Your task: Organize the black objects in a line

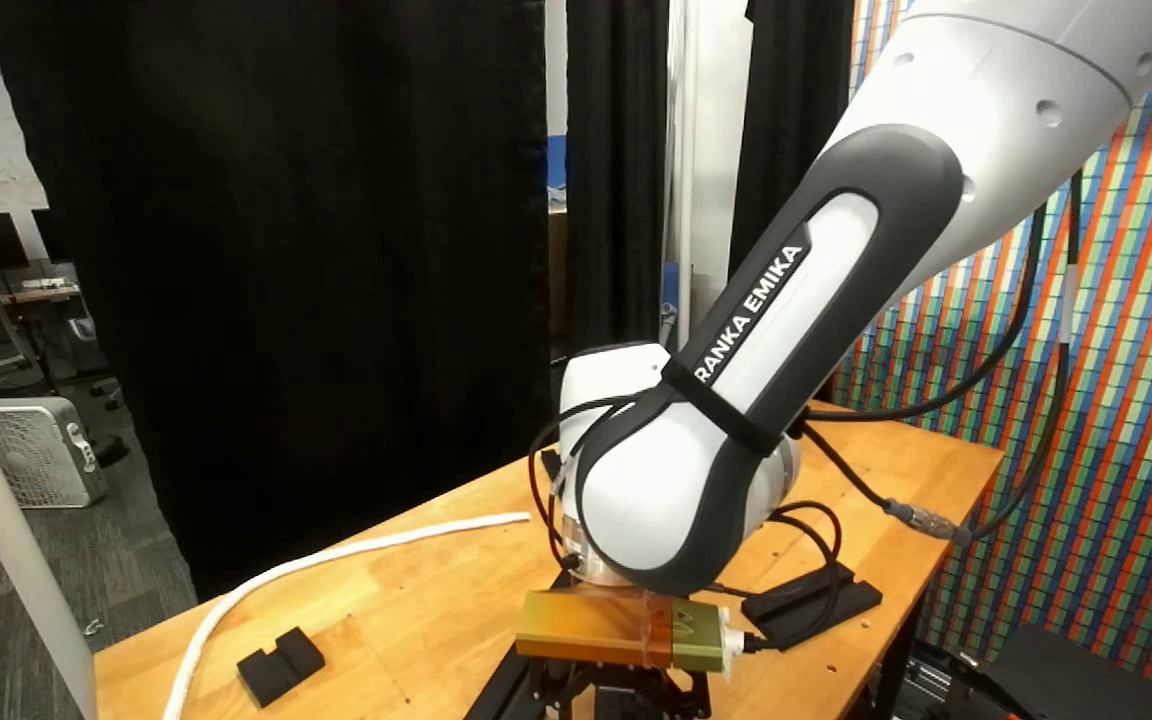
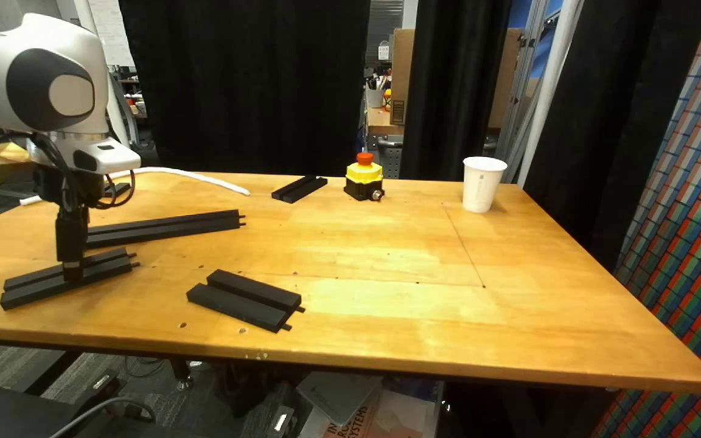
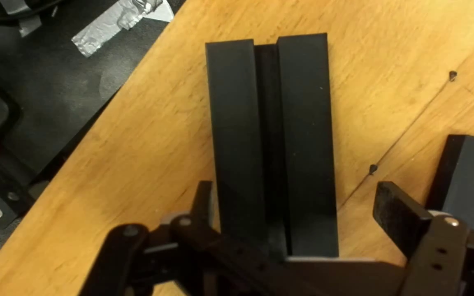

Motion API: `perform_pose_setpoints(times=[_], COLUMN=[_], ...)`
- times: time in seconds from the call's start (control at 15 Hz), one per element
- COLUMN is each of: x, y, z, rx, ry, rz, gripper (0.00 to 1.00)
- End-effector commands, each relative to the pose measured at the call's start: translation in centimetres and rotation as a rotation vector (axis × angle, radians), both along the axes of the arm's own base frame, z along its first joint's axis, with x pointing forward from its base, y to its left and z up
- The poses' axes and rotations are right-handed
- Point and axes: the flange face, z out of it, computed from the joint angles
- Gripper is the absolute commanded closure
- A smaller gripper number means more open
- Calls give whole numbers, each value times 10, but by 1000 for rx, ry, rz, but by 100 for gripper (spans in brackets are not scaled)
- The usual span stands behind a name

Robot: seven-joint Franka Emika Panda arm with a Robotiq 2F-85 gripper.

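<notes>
One grooved block (image 3: 237,135), probably light and stiff, lies between the spread jaws of the gripper (image 3: 294,197); best pinched by its long sides; contact is unclear.

Free tabletop (image 3: 159,139) flanks the grooved block (image 3: 272,144); another black bar (image 3: 473,181) narrows one side.

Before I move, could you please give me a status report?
End effector open, fingers straddling a grooved black piece in wrist view. Other black pieces scattered, not in line. Possibly in the way: neighbouring black bar near one finger.
</notes>
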Motion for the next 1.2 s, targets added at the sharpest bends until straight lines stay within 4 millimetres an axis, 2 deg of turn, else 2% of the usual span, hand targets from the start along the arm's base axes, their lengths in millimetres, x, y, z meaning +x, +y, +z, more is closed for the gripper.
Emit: perform_pose_setpoints(times=[0.0, 0.27, 0.33, 0.4, 0.53, 0.73, 0.8, 0.93, 1.13], x=[1, 0, 1, 1, 2, 4, 5, 3, 7], y=[-2, -4, -4, -4, -4, -5, -6, -11, -28], z=[-8, -14, -13, -13, -11, -6, -4, -2, 12], rx=[18, 18, 20, 21, 23, 26, 28, 28, 16], ry=[-24, -21, -28, -35, -43, -52, -56, -52, -59], rz=[-6, -16, -13, -12, -8, -4, -6, -19, -54], gripper=[0, 0, 5, 25, 30, 52, 55, 55, 55])
